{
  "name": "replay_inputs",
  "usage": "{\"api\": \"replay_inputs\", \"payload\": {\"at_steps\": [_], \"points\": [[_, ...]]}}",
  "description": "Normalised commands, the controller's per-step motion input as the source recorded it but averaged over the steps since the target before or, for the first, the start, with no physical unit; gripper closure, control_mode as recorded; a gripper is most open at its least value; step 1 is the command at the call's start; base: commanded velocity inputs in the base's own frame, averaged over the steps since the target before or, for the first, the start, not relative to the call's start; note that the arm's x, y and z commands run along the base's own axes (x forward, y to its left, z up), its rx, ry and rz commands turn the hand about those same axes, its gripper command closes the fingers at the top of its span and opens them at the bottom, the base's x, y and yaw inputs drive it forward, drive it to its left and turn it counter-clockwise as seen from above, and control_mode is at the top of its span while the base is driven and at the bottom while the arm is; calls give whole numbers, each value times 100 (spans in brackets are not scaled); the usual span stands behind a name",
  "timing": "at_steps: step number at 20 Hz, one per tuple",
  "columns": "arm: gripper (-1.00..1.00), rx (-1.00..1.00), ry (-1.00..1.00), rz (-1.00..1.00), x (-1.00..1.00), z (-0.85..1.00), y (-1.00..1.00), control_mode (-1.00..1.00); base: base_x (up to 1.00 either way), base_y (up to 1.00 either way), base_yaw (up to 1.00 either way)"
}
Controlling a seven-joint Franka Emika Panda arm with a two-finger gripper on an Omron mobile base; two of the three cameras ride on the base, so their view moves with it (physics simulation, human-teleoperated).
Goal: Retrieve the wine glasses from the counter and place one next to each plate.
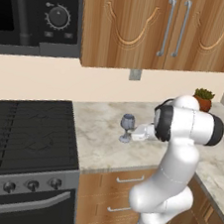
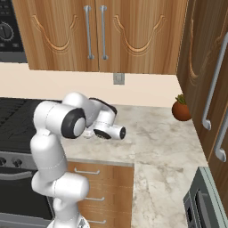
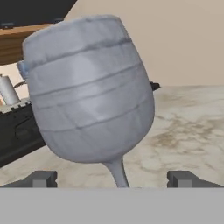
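A translucent grey-blue wine glass [image 1: 127, 127] stands upright on the beige marble counter [image 1: 104, 150], a little right of the stove. My gripper [image 1: 134, 133] has come in level from the right and is open, at the height of the glass's stem. In the hand view the glass's bowl [image 3: 89, 92] looms close and tilted. Its thin stem runs down between the two dark fingertips [image 3: 41, 178], which stand wide apart and clear of it; the gripper [image 3: 113, 179] holds nothing. The plates are out of view.
A black gas stove [image 1: 26, 132] adjoins the counter on the left, under a microwave [image 1: 32, 8]. A potted plant [image 1: 203, 99] sits in the back right corner. Wooden wall cabinets [image 1: 160, 25] hang above, and drawers with silver handles [image 1: 119, 185] sit below the counter.
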Motion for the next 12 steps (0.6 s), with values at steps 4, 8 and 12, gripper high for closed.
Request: {"api": "replay_inputs", "payload": {"at_steps": [4, 8, 12], "points": [[-100, 0, 3, 13, 0, -1, 0, -100, 0, 0, 0], [-100, 0, 2, 9, 5, -4, 0, -100, 0, 0, 0], [-100, 0, 1, 2, 18, -8, 8, -100, 0, 0, 0]]}}
